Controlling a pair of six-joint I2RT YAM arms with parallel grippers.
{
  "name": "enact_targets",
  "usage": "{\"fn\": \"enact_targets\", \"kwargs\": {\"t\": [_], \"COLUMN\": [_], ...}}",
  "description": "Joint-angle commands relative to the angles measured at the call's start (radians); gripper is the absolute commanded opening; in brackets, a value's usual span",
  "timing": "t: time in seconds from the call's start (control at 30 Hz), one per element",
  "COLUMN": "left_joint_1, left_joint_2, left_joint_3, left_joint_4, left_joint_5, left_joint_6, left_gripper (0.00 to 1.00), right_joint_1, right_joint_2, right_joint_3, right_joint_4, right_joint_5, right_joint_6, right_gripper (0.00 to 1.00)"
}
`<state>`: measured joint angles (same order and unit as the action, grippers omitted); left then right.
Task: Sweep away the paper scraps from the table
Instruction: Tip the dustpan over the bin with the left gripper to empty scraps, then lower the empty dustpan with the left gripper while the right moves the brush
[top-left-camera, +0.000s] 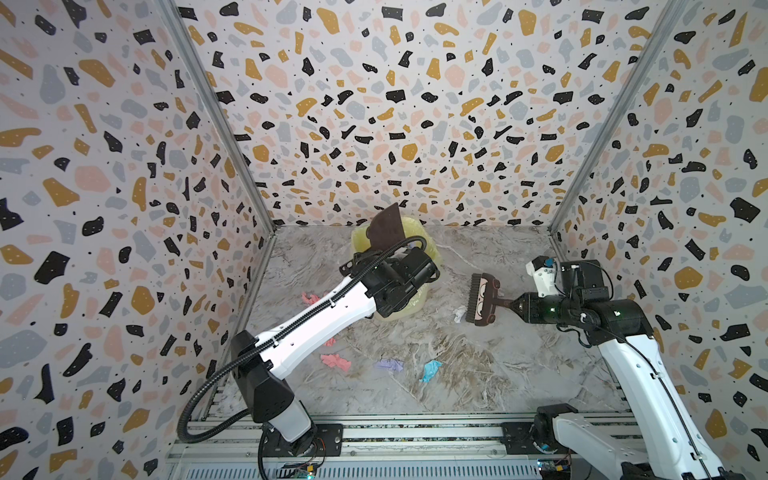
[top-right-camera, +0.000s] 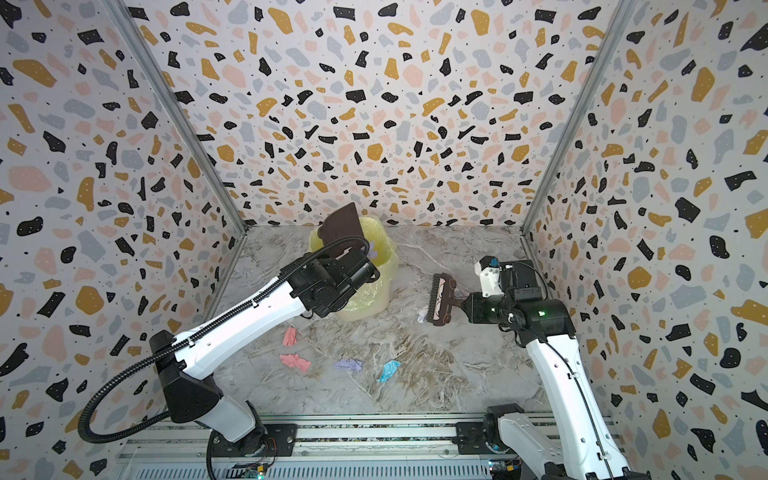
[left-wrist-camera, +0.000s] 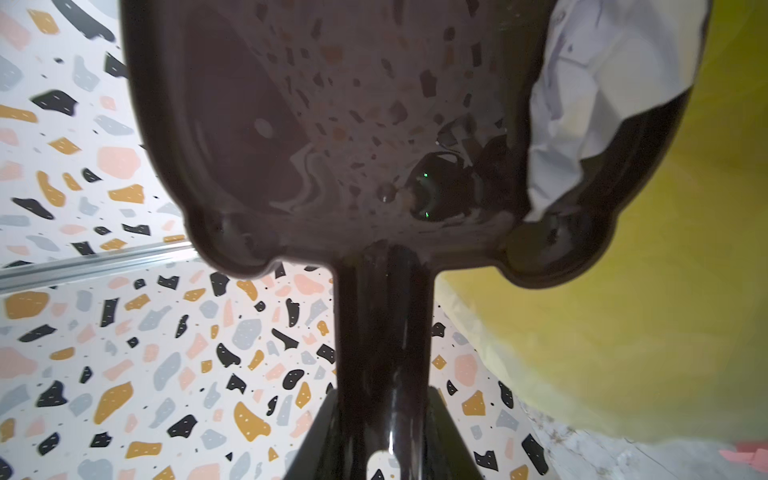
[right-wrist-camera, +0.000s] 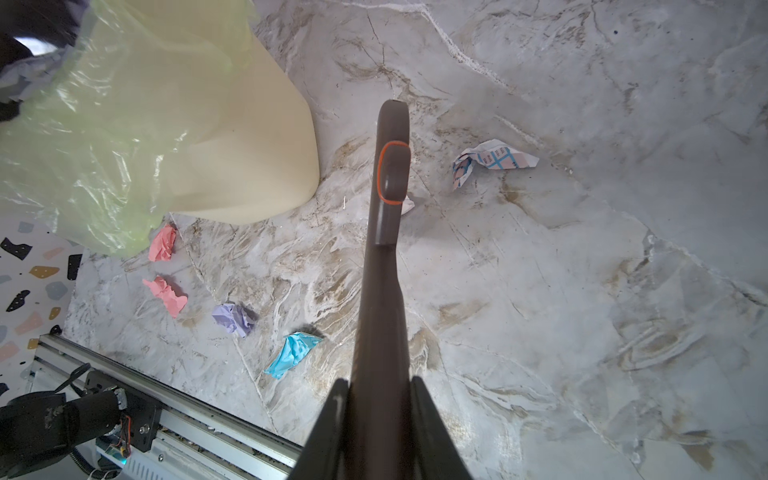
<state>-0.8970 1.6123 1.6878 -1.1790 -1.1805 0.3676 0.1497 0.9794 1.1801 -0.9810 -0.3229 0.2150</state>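
Dustpan (left-wrist-camera: 332, 124) front edge cut off by frame; pink scrap (top-left-camera: 309, 298) half hidden behind left arm (top-left-camera: 316, 318).

place: robot lab booth | cues: terrazzo-print walls (top-left-camera: 374, 104), aluminium rail (top-left-camera: 415, 433), table (top-left-camera: 519, 374)

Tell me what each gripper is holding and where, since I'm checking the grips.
The left gripper holds the dustpan by its handle; the right gripper holds the brush by its handle.

Pink, lilac, blue paper scraps (top-left-camera: 336, 360); grey marbled table (top-left-camera: 519, 365); brown dustpan (top-left-camera: 386, 226), brush (top-left-camera: 482, 299).
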Motion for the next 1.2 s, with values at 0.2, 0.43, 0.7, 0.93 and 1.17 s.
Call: {"fn": "enact_targets", "kwargs": {"t": [0.2,0.43,0.7,0.93,1.17], "left_joint_1": [0.003,0.003,-0.056,-0.157,-0.217], "left_joint_2": [-0.011,-0.017,-0.013,-0.036,-0.111], "left_joint_3": [-0.003,0.047,0.299,0.373,0.237], "left_joint_4": [0.055,0.071,0.074,0.044,0.047], "left_joint_5": [-0.140,-0.146,0.050,0.216,0.475], "left_joint_6": [0.036,0.016,-0.101,-0.215,-0.374], "left_gripper": [0.00,0.00,0.00,0.00,0.00], "right_joint_1": [-0.003,-0.004,-0.004,-0.003,0.038], "right_joint_2": [-0.028,-0.036,-0.027,-0.003,-0.002], "right_joint_3": [0.025,0.009,0.049,0.083,0.026], "right_joint_4": [0.002,0.019,0.014,0.078,0.214], "right_joint_5": [-0.022,-0.020,0.079,0.263,0.417], "right_joint_6": [0.001,0.000,-0.047,-0.156,-0.301], "right_gripper": [0.00,0.00,0.00,0.00,0.00]}}
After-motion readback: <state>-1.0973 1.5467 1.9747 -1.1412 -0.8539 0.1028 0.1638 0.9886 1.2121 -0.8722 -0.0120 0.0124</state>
